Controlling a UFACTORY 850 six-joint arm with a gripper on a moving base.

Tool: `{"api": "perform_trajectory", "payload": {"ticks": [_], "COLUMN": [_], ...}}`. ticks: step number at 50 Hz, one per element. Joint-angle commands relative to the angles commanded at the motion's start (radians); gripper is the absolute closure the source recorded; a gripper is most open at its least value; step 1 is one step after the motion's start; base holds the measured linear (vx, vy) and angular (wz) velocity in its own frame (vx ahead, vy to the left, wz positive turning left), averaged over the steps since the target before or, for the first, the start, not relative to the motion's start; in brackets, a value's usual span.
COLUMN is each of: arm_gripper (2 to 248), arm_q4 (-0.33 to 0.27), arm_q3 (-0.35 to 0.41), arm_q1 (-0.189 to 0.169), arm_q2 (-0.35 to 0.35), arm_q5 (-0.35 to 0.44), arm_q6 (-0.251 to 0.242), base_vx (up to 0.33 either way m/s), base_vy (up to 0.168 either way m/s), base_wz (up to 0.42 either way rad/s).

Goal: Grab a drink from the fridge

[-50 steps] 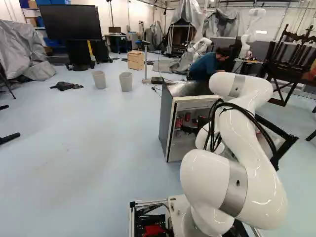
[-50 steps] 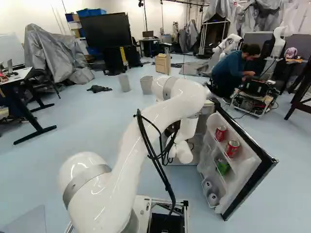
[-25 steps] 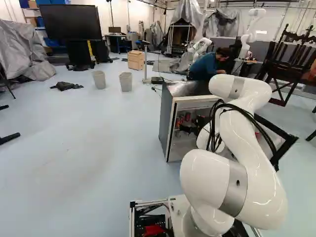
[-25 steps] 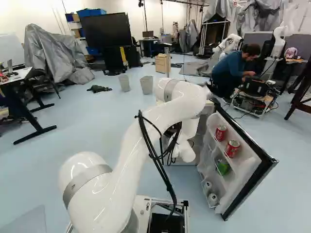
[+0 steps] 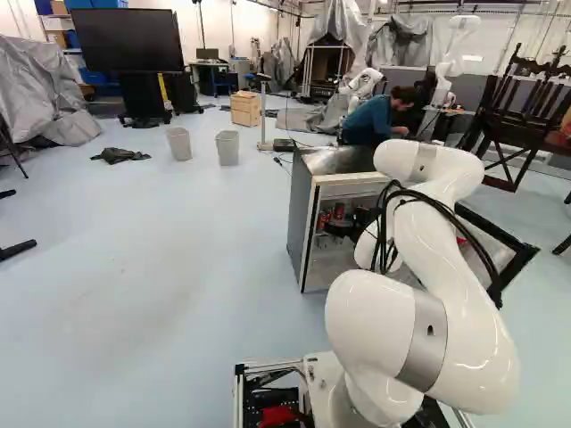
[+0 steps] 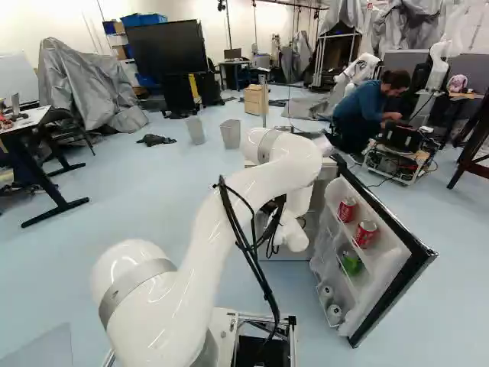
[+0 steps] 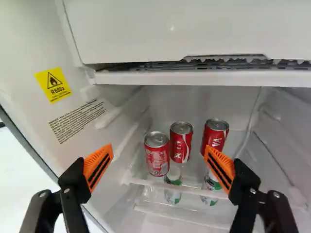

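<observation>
My gripper (image 5: 340,229) reaches into the open fridge (image 5: 302,223) in the left base view. In the wrist view the gripper (image 7: 159,153) stands open, nothing held between its orange pads. Ahead of it, on a clear shelf, are three red cans: one at the front (image 7: 157,155), a second (image 7: 181,143) just behind and beside it, and a third (image 7: 216,134) apart, beyond the other finger and partly hidden by its pad. White-and-green cans (image 7: 173,188) stand on a level below.
The freezer compartment's front (image 7: 170,36) hangs above the shelf, with the fridge's side wall (image 7: 36,58) close beside one finger. In the right base view the open door (image 6: 386,283) holds red and green cans. Another robot (image 5: 363,85) and a person are farther back.
My arm's upper bend has shifted slightly to the left in the left base view, and the gripper has moved only a little. The base and the fridge have not moved.
</observation>
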Motion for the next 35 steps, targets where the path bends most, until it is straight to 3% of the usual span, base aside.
{"api": "perform_trajectory", "payload": {"ticks": [24, 35], "arm_gripper": [3, 3], "arm_q4": [-0.01, -0.02], "arm_q3": [-0.152, -0.191], "arm_q1": [0.02, 0.03], "arm_q2": [-0.12, -0.144], "arm_q5": [0.0, 0.0], "arm_q6": [0.0, 0.0], "base_vx": [0.0, 0.0], "base_vy": [0.0, 0.0], "base_wz": [0.0, 0.0]}}
